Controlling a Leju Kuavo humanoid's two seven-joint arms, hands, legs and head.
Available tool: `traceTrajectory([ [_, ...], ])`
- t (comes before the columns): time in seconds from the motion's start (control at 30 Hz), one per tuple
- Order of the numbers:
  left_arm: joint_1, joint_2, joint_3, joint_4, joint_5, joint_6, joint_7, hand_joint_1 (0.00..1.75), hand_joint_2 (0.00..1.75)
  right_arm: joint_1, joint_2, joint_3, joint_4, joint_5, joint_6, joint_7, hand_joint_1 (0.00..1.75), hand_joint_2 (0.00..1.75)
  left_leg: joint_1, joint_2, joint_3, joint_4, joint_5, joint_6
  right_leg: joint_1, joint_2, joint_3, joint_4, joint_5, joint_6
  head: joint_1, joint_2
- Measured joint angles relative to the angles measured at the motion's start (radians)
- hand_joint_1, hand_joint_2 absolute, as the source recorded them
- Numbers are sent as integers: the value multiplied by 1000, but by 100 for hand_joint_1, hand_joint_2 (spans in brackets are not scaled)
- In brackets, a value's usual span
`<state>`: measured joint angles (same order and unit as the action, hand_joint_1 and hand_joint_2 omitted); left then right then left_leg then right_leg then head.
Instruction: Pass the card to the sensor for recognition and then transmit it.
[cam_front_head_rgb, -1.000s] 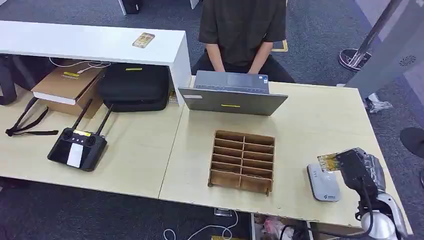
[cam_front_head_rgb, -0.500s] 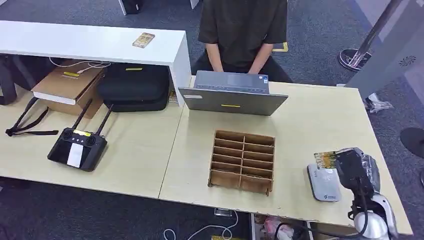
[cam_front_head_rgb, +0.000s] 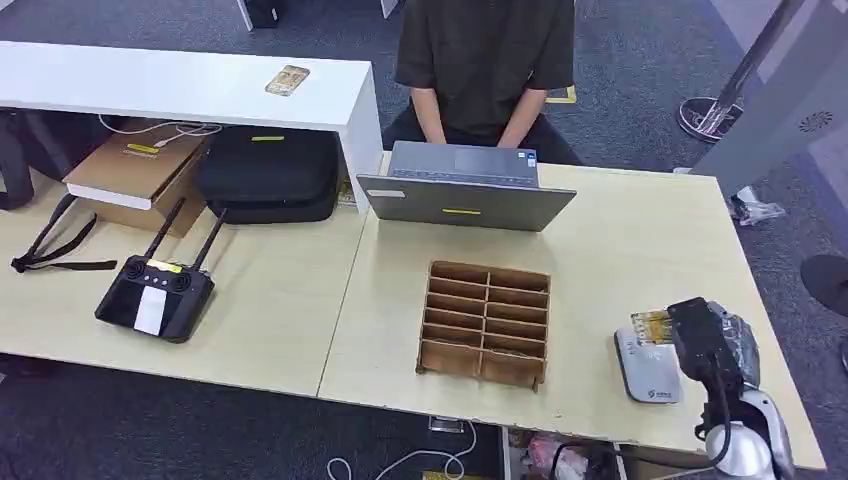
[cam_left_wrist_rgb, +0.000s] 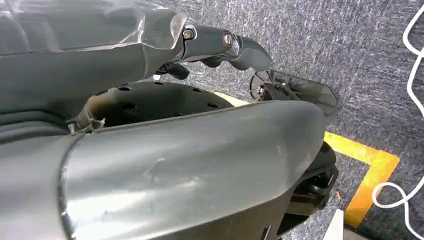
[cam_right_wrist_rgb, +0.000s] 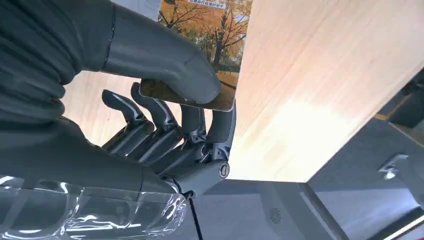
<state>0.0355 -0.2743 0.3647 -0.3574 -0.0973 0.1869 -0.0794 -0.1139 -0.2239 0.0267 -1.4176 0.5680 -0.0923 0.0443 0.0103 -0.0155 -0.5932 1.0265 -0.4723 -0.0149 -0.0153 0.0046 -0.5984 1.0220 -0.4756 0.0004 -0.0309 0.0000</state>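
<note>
My right hand (cam_front_head_rgb: 712, 340) pinches a card (cam_front_head_rgb: 654, 325) printed with autumn trees. The card hangs just over the far end of a white card sensor (cam_front_head_rgb: 644, 367) that lies near the table's right front corner. In the right wrist view the thumb (cam_right_wrist_rgb: 165, 55) presses the card (cam_right_wrist_rgb: 212, 30) against the fingers beneath it. The left hand (cam_left_wrist_rgb: 220, 45) hangs above grey carpet, its dark fingers open and holding nothing.
A wooden slotted organizer (cam_front_head_rgb: 485, 322) stands mid-table, left of the sensor. Behind it a person (cam_front_head_rgb: 485, 60) sits at an open laptop (cam_front_head_rgb: 462, 190). A black remote controller (cam_front_head_rgb: 155, 295), a cardboard box (cam_front_head_rgb: 135, 170) and a black case (cam_front_head_rgb: 268, 172) lie on the left table.
My right hand with the card has dipped slightly lower and nearer the front edge, staying over the sensor's far end. Nothing else has moved.
</note>
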Motion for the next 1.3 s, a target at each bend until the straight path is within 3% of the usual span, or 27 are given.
traceTrajectory([
  [0.73,-4,15,-19,22,24,8,-13,0,0,14,-6,-53,62,18,8,8,175,175,0,0,0,0,0,0,0,0,0,0,0,0,0,0],
  [1.3,-18,19,-35,47,58,2,-14,0,0,-87,20,-51,254,68,7,-7,175,175,0,0,0,0,0,0,0,0,1,0,0,0,0,0],
])
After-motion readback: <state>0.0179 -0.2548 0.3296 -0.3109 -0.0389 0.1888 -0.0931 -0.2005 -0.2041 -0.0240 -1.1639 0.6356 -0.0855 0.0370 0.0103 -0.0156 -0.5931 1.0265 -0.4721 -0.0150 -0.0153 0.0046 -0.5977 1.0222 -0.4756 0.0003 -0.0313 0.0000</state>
